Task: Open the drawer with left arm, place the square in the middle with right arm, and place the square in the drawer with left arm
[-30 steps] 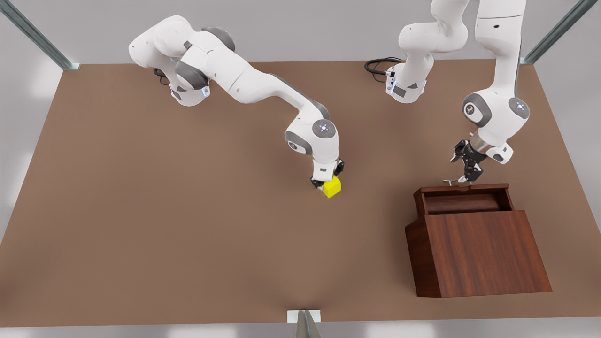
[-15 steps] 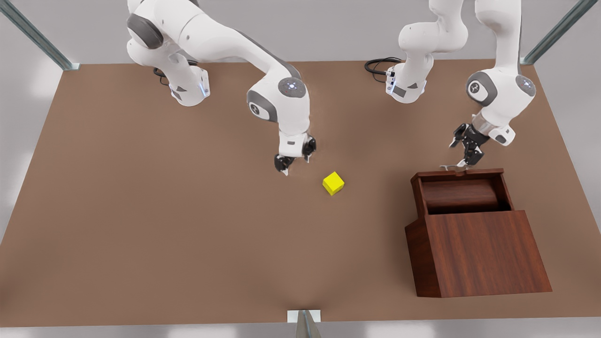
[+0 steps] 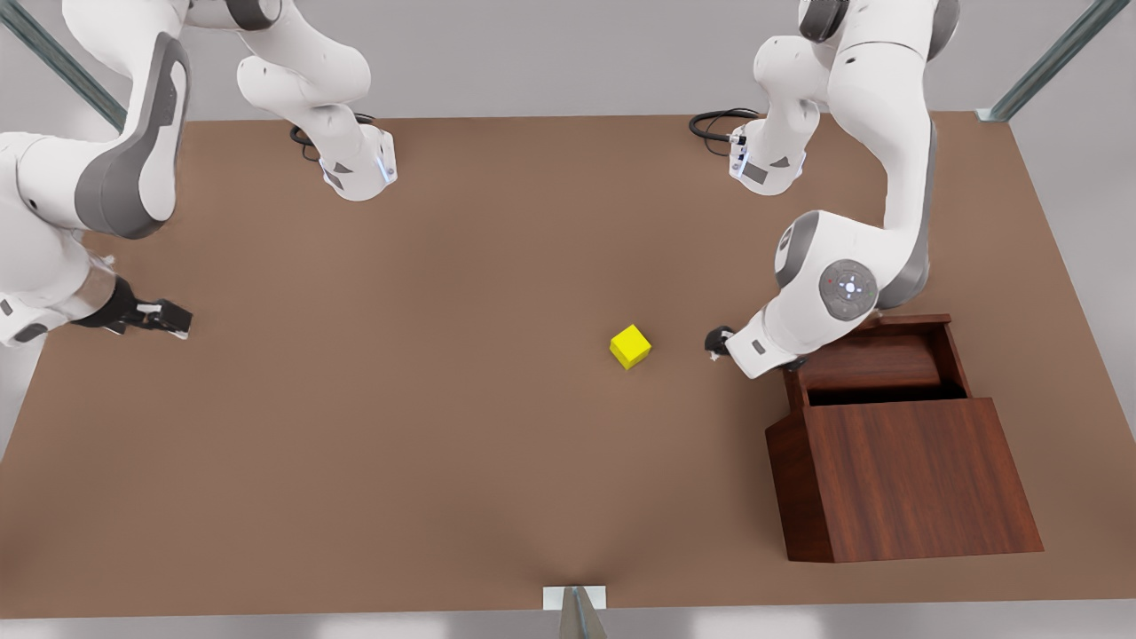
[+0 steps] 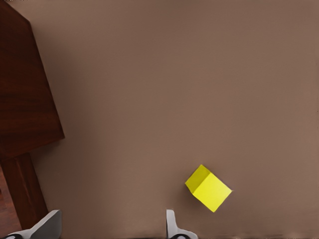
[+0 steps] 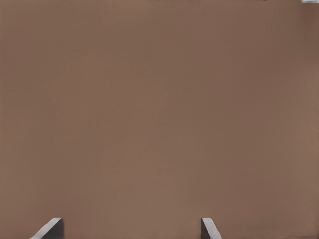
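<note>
Left gripper (image 3: 715,343) fingers apart, near yellow cube (image 3: 630,346), beside open drawer (image 3: 874,359). Right gripper (image 3: 164,317) fingers apart over bare tabletop (image 3: 399,426), well apart, waiting.

Left gripper (image 3: 715,341) largely concealed behind its own wrist in the front view; only a black tip is visible. Drawer (image 3: 874,359) handle hidden by that arm. Right arm (image 3: 62,204) cropped by the frame's left edge.

No readable text, labels, brands or numbers anywhere.
</note>
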Robot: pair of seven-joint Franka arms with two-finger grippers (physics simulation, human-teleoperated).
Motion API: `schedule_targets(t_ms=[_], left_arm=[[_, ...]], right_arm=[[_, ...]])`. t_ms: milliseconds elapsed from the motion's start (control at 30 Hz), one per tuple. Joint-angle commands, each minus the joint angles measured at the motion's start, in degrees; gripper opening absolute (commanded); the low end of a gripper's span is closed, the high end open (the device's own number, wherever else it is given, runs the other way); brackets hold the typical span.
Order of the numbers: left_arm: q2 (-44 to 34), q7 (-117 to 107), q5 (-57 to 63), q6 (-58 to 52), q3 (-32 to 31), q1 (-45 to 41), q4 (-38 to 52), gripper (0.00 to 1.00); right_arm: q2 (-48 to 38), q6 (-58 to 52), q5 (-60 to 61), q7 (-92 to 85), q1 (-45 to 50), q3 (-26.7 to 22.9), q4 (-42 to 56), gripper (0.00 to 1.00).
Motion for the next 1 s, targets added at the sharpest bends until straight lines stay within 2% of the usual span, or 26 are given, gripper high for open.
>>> schedule_targets(t_ms=[0, 67, 200, 333, 400, 467, 567, 967], left_arm=[[0.3, 2.1, 1.4, -0.3, -0.4, -0.3, 0.1, 1.0], [2.3, 4.5, 1.7, 0.7, -2.1, -2.0, 0.2, 1.0], [6.8, 6.4, 2.7, 12.5, -2.2, -8.5, 0.3, 1.0], [9.1, 5.6, 5.7, 14.9, -2.0, -14.3, -0.8, 1.0], [8.9, 5.5, 11.1, 16.1, -2.0, -14.4, -3.3, 1.0], [7.2, 5.5, 11.2, 23.0, -2.0, -15.0, -10.9, 1.0], [5.9, 4.3, 11.1, 28.1, -2.0, -16.9, -16.4, 1.0], [7.8, 4.3, 18.0, 33.6, -1.1, -18.1, -21.5, 1.0]], right_arm=[[0.0, 0.1, 0.5, 0.0, 0.8, 0.1, 0.2, 1.0], [-0.4, -1.1, 0.5, 0.1, 1.0, 0.0, 0.2, 1.0], [-1.8, -6.4, 2.5, 0.1, 0.4, -1.0, 2.1, 1.0], [-1.8, -6.3, 3.8, 0.0, 0.7, -2.5, 2.7, 1.0], [-1.8, -6.3, 3.8, 0.0, 1.1, -2.4, 3.7, 1.0], [-0.1, -5.5, 3.8, 0.0, 1.4, -2.1, 3.8, 1.0], [0.0, -5.3, 3.3, 0.0, 1.3, -2.2, 5.1, 1.0], [1.1, -4.8, 3.7, -0.1, 1.4, -2.1, 5.6, 1.0]])
